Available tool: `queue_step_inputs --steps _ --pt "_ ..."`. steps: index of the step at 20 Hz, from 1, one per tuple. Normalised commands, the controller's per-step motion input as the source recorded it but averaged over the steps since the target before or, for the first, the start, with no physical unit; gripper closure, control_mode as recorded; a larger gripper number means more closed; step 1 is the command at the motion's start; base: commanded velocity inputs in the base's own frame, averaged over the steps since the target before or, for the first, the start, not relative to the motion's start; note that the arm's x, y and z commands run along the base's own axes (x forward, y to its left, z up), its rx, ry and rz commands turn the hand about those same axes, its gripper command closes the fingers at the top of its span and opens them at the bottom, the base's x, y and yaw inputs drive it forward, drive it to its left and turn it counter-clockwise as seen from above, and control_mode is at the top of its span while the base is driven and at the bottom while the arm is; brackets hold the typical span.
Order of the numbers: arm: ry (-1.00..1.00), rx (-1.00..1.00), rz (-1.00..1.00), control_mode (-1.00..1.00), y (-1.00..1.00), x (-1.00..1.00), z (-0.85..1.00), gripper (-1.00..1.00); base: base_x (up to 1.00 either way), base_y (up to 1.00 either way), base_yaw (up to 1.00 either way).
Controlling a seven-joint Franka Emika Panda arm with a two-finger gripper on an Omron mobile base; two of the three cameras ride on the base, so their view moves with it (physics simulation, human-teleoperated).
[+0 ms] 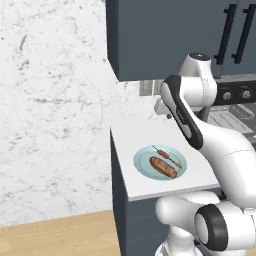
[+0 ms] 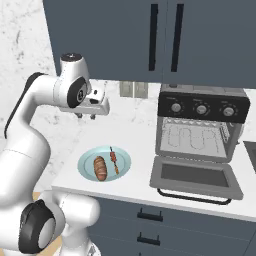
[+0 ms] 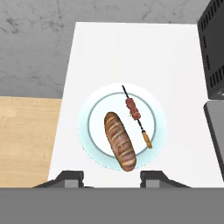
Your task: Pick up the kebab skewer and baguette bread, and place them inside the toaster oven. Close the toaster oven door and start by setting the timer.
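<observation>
- The gripper (image 2: 86, 116) hangs above the white worktop (image 2: 135, 135), pointing down, over and a little behind the pale blue plate (image 2: 86, 161); it touches nothing
- In the hand view the two dark fingertips (image 3: 70, 177) stand apart with a clear gap between them, so the jaws are open and hold nothing; the plate lies directly under that gap
- The baguette bread (image 3: 119, 141) lies on the plate, a golden-brown loaf with slashes across its crust; the kebab skewer (image 3: 137, 116) lies just beside it on the same plate, roughly parallel, its thin stick reaching out to the plate's rim; I cannot tell whether the two touch
- The plate sits near the front left corner of the worktop, close to the edge above the wooden floor (image 3: 26, 140)
- The toaster oven (image 2: 202, 125) stands on the worktop to the right of the plate, well apart from it; three knobs (image 2: 201, 109) sit in a row on its black top panel; a wire rack shows inside
- The toaster oven door (image 2: 196, 176) is dropped fully open and lies flat in front of the cavity, its black bar handle towards the worktop's front edge
- Dark blue wall cabinets (image 2: 165, 35) hang above
</observation>
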Motion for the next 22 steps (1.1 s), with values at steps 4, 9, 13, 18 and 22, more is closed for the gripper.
queue_step_inputs --steps 4,9,13,18,22 --pt "0.0 0.0 0.0 1.0 0.0 0.0 0.0 -1.0 0.01 -0.11 0.0" --pt "0.0 0.0 0.0 1.0 0.0 0.0 0.0 -1.0 0.11 -0.52 0.0" --pt "0.0 0.0 0.0 1.0 0.0 0.0 0.0 -1.0 0.17 -0.46 0.0" --pt "0.0 0.0 0.0 1.0 0.0 0.0 0.0 -1.0 0.4 -0.17 0.0" --pt "0.0 0.0 0.0 1.0 0.0 0.0 0.0 -1.0 0.48 -0.13 -0.02"
